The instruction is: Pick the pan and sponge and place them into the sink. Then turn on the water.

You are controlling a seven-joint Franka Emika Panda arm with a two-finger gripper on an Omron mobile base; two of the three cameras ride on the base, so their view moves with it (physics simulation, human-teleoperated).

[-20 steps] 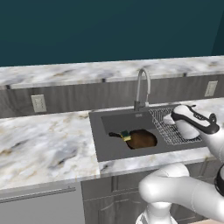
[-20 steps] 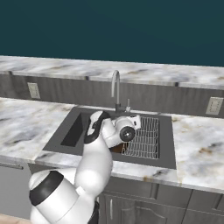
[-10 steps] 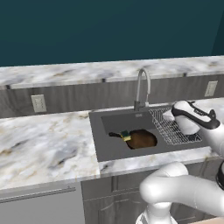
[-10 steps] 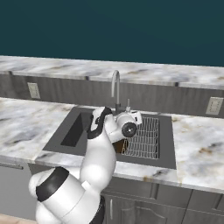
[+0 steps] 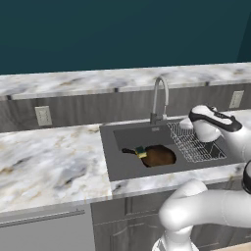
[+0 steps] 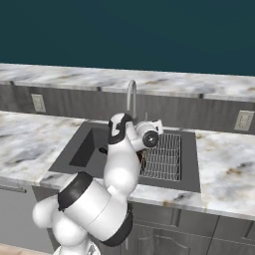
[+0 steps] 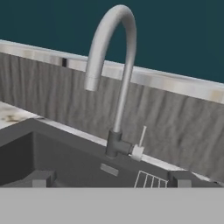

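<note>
Dark-grey sink (image 5: 113,162) set in a white marble counter (image 5: 49,166) veined with grey and brown; within it, a dark-brown pan (image 5: 159,156) with a green-over-yellow sponge (image 5: 140,151) at its 9 o'clock edge. Steel-grey faucet (image 7: 111,74) and silver wire rack (image 5: 196,144) stand before a streaked grey backsplash (image 7: 175,127) and teal wall (image 5: 122,34).

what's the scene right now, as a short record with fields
pan: in the sink, left of the wire rack
sponge: on the pan's handle side, touching it
faucet: upright, no stream from the spout
faucet lever: right of the base in the hand view
gripper: facing the faucet, fingers open, holding nothing
left to do: turn on the water
</note>
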